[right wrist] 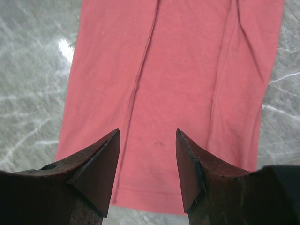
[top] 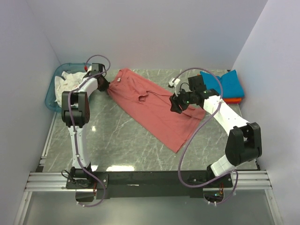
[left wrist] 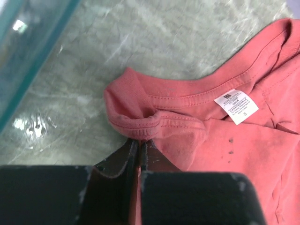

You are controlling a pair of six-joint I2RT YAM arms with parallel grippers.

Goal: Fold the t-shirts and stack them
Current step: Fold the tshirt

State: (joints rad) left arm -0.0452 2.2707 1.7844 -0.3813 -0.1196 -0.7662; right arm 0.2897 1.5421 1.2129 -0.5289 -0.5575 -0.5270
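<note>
Red shirt: the red shirt (top: 154, 110) lies flat on the table (top: 122, 140) as a long strip, collar toward 11 o'clock, hem toward 5 o'clock in the top view.
Left claw: the left gripper (left wrist: 139, 145) is clenched on a bunched fold of the collar rim, with the white label (left wrist: 236, 105) at its 2 o'clock.
Right claw: the right gripper (right wrist: 147, 136) is released, jaws apart and grasping nothing, poised over the shirt's lower body close to the hem.
Stack: a folded blue shirt (top: 224, 84) sits on an orange shirt (top: 233, 100) at 2 o'clock on the table.
Basket: the basket (top: 51, 91) at 10 o'clock holds white cloth.
Step in hand: probably securing both ends before a crosswise fold.
Doing it well: the right claw should drop straight down and pinch all layers at the hem edge, not mid-cloth, matching the left's hold.
Lift: raise both ends evenly and keep the cloth taut so the crease lands square.
Risk: the left pinch holds only rim ribbing, so a sharp tug could slip it or skew the strip.
</note>
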